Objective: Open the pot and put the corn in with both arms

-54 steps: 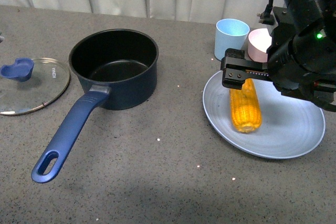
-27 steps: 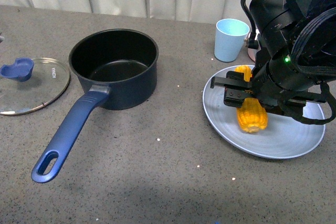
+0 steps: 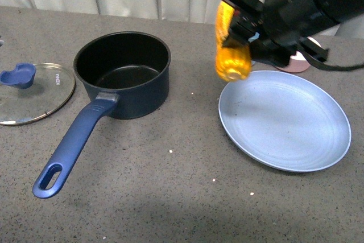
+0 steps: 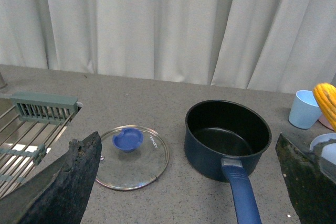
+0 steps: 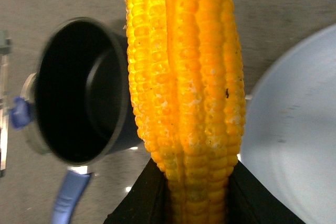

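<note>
- The right claw (image 3: 242, 27) is clamped on the corn (image 3: 232, 55), held in the air between the open pot (image 3: 142, 92) and the plate (image 3: 284, 118).
- The left claw (image 4: 189, 161) stands wide apart, holding nothing.

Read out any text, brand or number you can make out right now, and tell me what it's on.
On the glass lid: one short printed word near the rim, too small and blurred to read in the front or left wrist view.
On the pot, corn and plate: no text visible.
</note>
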